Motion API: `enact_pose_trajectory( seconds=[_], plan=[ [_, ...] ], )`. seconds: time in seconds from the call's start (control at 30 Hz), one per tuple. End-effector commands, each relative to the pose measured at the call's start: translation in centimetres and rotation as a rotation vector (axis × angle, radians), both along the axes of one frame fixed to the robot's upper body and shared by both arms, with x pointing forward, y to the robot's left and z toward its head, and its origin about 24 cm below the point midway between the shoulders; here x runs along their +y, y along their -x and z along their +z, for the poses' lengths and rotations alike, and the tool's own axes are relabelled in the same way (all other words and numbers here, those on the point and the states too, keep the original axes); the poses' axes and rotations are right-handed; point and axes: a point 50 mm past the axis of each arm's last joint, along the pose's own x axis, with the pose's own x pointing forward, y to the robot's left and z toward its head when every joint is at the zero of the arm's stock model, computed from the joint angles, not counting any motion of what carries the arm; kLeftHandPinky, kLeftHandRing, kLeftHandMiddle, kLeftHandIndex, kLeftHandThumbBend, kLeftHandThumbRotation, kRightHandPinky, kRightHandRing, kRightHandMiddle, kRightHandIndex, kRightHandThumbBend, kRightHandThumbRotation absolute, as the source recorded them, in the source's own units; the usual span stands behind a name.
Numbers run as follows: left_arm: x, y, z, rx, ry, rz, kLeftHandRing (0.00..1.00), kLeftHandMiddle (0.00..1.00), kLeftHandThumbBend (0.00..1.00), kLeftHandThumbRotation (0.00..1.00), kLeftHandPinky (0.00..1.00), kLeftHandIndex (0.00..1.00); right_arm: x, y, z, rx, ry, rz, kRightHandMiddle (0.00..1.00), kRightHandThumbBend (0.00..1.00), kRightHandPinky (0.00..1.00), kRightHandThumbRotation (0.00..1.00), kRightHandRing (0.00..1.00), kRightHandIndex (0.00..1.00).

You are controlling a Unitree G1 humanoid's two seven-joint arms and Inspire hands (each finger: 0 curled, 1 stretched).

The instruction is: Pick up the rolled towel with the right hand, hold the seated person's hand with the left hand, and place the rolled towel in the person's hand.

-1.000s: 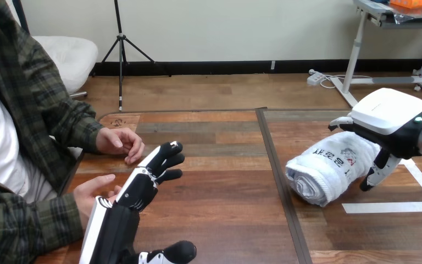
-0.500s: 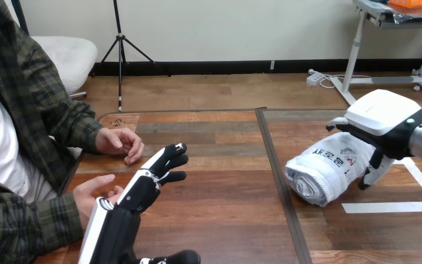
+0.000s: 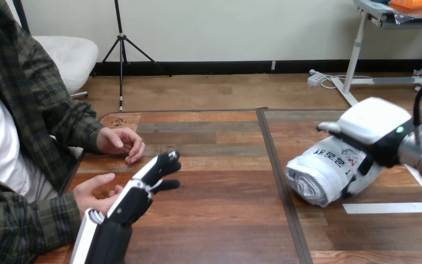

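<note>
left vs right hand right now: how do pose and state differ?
Left hand has straight fingers, holding nothing; right hand is still open over the rolled towel. Left hand lies beside the person's nearer hand; right hand sits atop the towel. Both are over the table.

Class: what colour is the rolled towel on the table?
The towel is white with dark and red print; the head view shows it best.

My right hand (image 3: 376,124) sat over the rolled towel (image 3: 321,170) on the surface (image 3: 220,209), fingers and thumb still spread open. My left hand (image 3: 134,198) lay straight-fingered just beside the person's nearer hand (image 3: 90,190).
</note>
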Motion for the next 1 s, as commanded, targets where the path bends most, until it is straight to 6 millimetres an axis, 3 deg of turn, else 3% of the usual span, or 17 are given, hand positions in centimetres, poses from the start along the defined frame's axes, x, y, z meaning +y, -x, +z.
enact_pose_trajectory(
  seconds=[0.0,0.37,0.97],
  plan=[
    [-0.4,0.1,1.5,-0.086,0.040,-0.012,0.85,0.88,1.00,0.65,0.76,0.86,1.0,-0.1,-0.8,-0.010,-0.047,-0.013,0.89,1.00,0.86,0.67,0.91,0.97],
    [-0.2,1.0,2.0,-0.079,0.052,-0.017,0.86,0.88,1.00,0.63,0.77,0.85,1.9,0.4,-2.5,0.024,-0.126,-0.036,0.91,1.00,0.90,0.76,0.93,0.99],
    [-0.1,2.0,2.9,-0.090,0.068,-0.059,0.85,0.88,1.00,0.59,0.77,0.85,3.0,1.1,-4.4,0.086,-0.184,-0.050,0.93,1.00,0.88,0.68,0.94,1.00]
  ],
)
